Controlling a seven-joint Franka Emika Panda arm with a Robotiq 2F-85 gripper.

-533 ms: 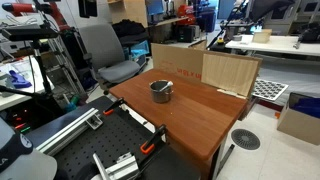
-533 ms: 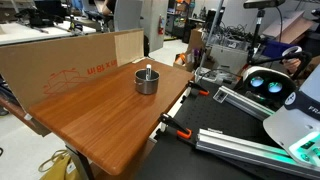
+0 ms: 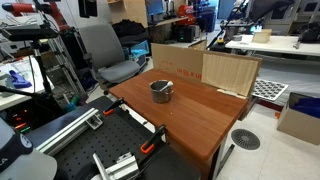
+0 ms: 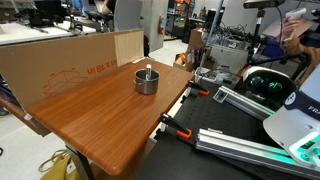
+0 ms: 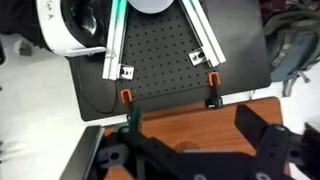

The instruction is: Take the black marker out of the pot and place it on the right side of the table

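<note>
A small metal pot [image 3: 161, 90] stands near the middle of the wooden table [image 3: 200, 122] in both exterior views [image 4: 147, 81]. A marker [image 4: 148, 70] stands upright in the pot, with only its top showing. My gripper [image 5: 195, 142] shows in the wrist view and at the top edge of one exterior view. Its dark jaws are spread wide apart and empty. It hangs over the table's edge [image 5: 190, 112] next to the black perforated board [image 5: 165, 55]. The pot is out of the wrist view, and the gripper is out of the other exterior view.
Cardboard boxes [image 3: 176, 62] and a wooden panel [image 3: 231, 73] stand along one table side; cardboard [image 4: 60, 58] walls it in an exterior view. Orange clamps [image 5: 126, 97] [image 5: 212, 100] grip the black board's edge. An office chair [image 3: 105, 48] stands beyond. A person [image 4: 296, 28] is by the robot base.
The pot, marker and table look the same. The person at the edge of an exterior view has shifted a little.
</note>
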